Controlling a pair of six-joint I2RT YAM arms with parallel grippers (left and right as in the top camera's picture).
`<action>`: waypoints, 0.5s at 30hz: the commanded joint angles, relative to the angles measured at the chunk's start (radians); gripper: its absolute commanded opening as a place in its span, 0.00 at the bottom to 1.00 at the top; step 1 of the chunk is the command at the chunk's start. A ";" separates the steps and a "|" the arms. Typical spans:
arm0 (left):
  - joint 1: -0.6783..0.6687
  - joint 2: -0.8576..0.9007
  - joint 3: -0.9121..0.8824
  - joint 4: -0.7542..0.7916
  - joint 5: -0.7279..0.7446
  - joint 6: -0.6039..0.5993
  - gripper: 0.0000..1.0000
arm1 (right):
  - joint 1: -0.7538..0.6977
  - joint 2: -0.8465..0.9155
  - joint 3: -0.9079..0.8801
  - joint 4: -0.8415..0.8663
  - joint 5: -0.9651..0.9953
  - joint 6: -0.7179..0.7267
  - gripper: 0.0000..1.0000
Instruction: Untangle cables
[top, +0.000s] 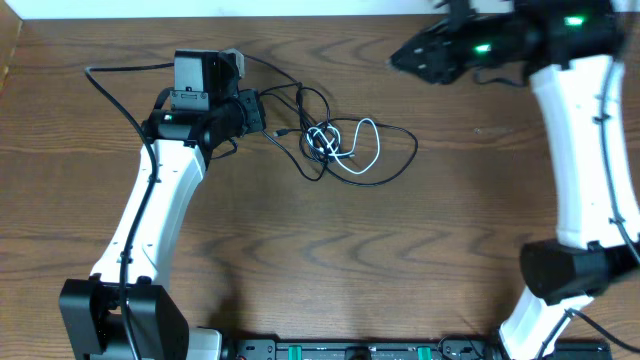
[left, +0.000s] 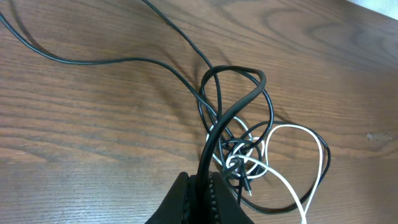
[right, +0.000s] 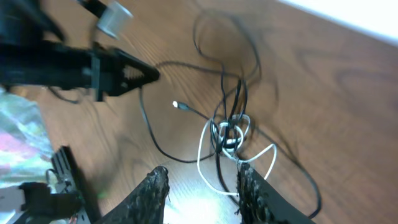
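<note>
We judge the work to be at the pulling-apart step. Our left end effector (left: 201, 186) is clamped on a strand of the black cable (left: 239, 72), which runs up from the knot (left: 241, 155) into its fingers. Our right end effector (right: 202, 186) hangs over the tangle with jaws spread and nothing between them. The next move likely calls for the right one to descend and pinch the white cable (left: 317, 142) clear of the knot, so the two cords can be drawn apart without cinching tighter. The tangle lies on the wooden counter (top: 300, 260) between the arms, just beside the left end effector. Thin black loops sprawl around it, and the white cord coils tightly at the centre.
</note>
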 joint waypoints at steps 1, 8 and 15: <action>0.003 0.002 0.010 -0.004 0.024 0.028 0.07 | 0.071 0.072 0.001 0.002 0.171 0.092 0.37; 0.003 0.002 0.010 -0.008 0.023 0.028 0.07 | 0.164 0.208 0.001 0.031 0.198 0.135 0.42; 0.003 0.002 0.010 -0.024 0.023 0.028 0.07 | 0.198 0.365 0.001 0.036 0.021 0.077 0.49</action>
